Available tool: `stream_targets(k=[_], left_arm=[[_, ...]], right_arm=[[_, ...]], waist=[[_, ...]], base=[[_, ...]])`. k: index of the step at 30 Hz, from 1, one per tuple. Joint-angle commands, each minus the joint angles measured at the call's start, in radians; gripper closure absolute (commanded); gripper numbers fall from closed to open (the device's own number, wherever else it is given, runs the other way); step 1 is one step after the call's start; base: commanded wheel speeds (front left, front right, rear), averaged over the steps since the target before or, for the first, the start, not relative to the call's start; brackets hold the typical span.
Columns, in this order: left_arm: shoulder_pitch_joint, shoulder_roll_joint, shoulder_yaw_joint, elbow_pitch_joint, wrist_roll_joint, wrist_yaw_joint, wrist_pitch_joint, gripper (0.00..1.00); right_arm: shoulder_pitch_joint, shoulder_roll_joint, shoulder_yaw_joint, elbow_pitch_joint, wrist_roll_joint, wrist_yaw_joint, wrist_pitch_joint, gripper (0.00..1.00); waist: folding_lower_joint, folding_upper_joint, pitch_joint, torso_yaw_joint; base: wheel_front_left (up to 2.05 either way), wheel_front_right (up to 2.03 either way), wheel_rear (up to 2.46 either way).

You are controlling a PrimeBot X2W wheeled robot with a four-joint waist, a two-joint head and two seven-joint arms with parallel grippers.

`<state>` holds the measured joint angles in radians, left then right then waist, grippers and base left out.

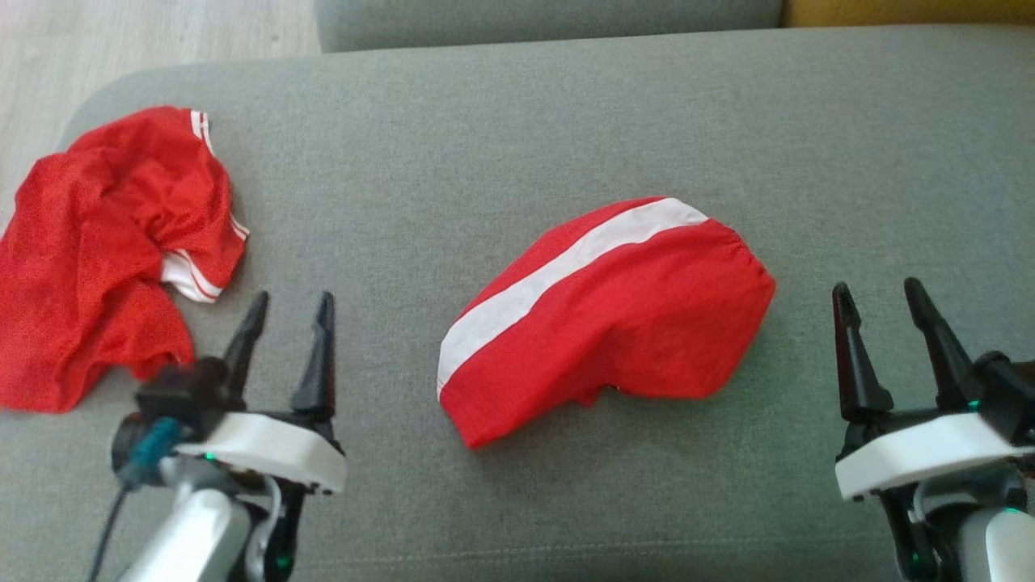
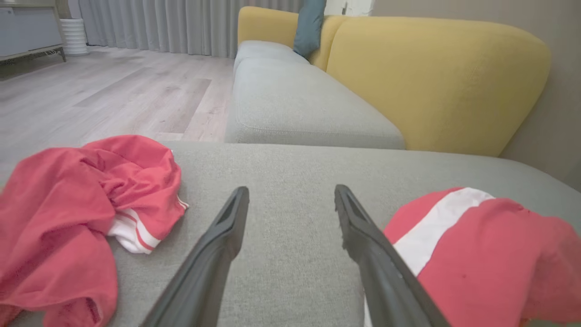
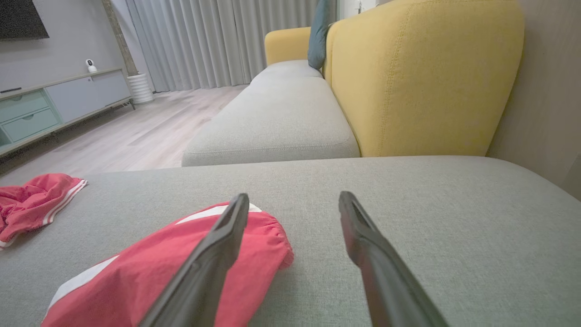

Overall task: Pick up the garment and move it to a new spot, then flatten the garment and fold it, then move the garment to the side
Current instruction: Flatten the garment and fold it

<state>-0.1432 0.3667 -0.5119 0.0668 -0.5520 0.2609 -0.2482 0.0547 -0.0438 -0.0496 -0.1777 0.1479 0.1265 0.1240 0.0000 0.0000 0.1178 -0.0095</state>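
A red garment with a white stripe [image 1: 614,315] lies in a loose heap on the middle of the grey cushion [image 1: 517,121]. In the left wrist view that striped garment [image 2: 490,263] is at the lower right, and in the right wrist view the striped garment [image 3: 136,268] is at the lower left. A second red garment with white trim [image 1: 97,259] lies crumpled at the cushion's left end. My left gripper [image 1: 292,299] stands open and empty between the two, touching neither. My right gripper [image 1: 877,287] is open and empty, to the right of the striped one.
The cushion's left edge drops to a pale wood floor [image 1: 121,40]. Beyond the cushion runs another grey seat [image 2: 290,100] with a yellow backrest [image 2: 431,81] and a teal pillow [image 2: 308,27]. A low cabinet [image 3: 45,104] stands across the room.
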Motion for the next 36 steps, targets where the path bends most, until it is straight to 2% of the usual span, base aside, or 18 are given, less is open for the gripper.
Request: stream_targets(k=[1,6,16,22,25,29,36], left_arm=[[-0.023,0.024,0.058,-0.042,-0.01,0.003,-0.011,0.0],[-0.006,0.046,0.08,-0.065,-0.007,0.008,-0.012,0.0],[0.0,0.051,0.064,-0.083,0.001,0.014,-0.002,0.0],[-0.029,0.052,0.058,-0.092,0.013,0.014,0.0,0.0],[-0.063,0.047,0.055,-0.09,0.019,0.006,0.0,0.0],[-0.117,0.031,0.041,-0.086,0.033,-0.008,-0.001,0.0],[-0.196,-0.006,0.017,-0.05,0.057,-0.042,-0.007,0.0]], right_arm=[[-0.013,-0.006,0.017,-0.04,-0.006,0.004,0.002,0.0],[-0.008,-0.006,0.015,-0.044,-0.012,0.004,0.008,0.0],[-0.015,-0.006,0.01,-0.034,-0.014,0.004,0.012,0.0],[-0.065,-0.014,-0.008,0.012,0.008,0.004,0.034,0.0],[-0.13,-0.048,-0.007,0.054,0.044,0.004,0.063,0.0],[-0.249,-0.125,0.02,0.128,0.092,0.004,0.119,0.0],[-0.449,-0.271,0.157,0.303,0.207,0.004,0.29,0.0]], waist=[[0.0,0.0,-0.005,-0.003],[0.0,0.0,-0.008,-0.007],[0.0,0.0,0.002,0.001],[0.0,0.0,0.037,0.023],[0.0,0.0,0.076,0.043],[0.0,0.0,0.136,0.074],[0.0,0.0,0.199,0.129]], base=[[0.0,0.0,0.0],[0.0,0.0,0.0],[0.0,0.0,0.0],[0.0,0.0,0.0],[0.0,0.0,0.0],[0.0,0.0,0.0],[0.0,0.0,0.0]])
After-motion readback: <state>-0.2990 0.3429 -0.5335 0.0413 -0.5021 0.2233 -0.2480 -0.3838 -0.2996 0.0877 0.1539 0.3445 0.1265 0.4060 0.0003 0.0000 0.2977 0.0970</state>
